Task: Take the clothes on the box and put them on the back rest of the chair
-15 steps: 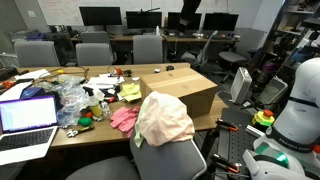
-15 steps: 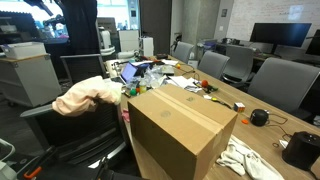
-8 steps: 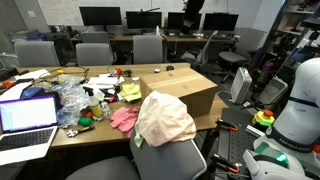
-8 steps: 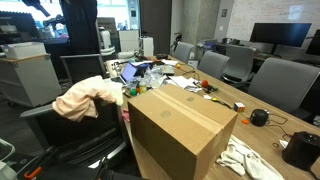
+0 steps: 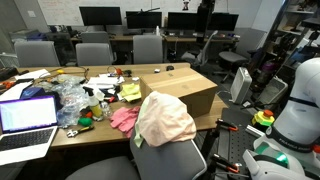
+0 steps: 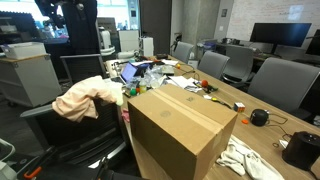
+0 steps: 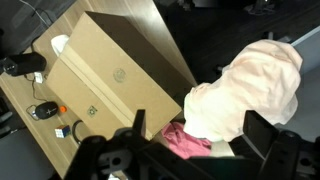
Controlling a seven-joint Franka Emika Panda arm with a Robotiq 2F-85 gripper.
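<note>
One cream heap of clothes [image 5: 165, 118] draped over the chair [image 5: 172, 160] back rest!
Up in the wrist view the gripper [image 7: 186, 150] hangs above with its jaws spread wide and empty, the cardboard box [image 7: 115, 80] on the table [image 5: 100, 132] close beside the chair.

Pale peach clothes [image 5: 164, 118] draped over chair back rest [image 5: 172, 158]; brown box [image 5: 180, 90] closed, top bare.
</note>
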